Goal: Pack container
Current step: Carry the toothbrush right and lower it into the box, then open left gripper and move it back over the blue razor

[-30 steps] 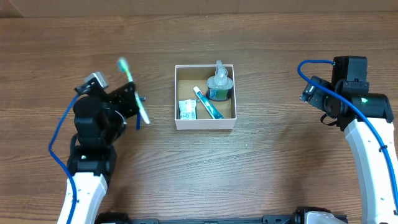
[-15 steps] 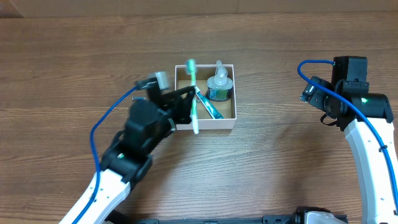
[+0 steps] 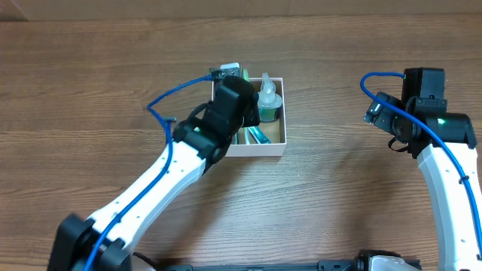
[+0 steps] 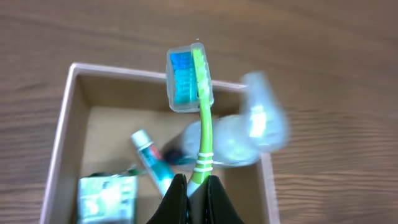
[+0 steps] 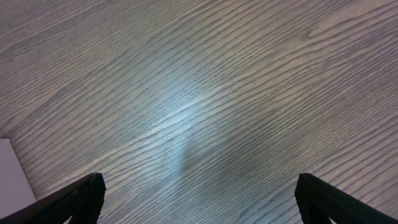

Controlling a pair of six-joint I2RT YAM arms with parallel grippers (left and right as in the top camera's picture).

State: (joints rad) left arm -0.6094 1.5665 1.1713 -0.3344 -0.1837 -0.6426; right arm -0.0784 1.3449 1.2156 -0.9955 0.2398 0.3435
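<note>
Hanging over the container [image 3: 260,149], which sits near the middle of the worktop [image 3: 339,90], the left claw [image 4: 189,186] is closed tight on the lower handle of a green toothbrush [image 4: 202,124], whose blue bristle head under a clear cap points toward the far wall. Inside the container lie a toothpaste tube [image 4: 149,158] and a small green packet [image 4: 106,196], and a clear bottle [image 4: 249,134], blurred, stands in the far right corner. The right claw [image 5: 199,180] is spread wide with nothing between its fingers, above the wood well apart from the container.
</note>
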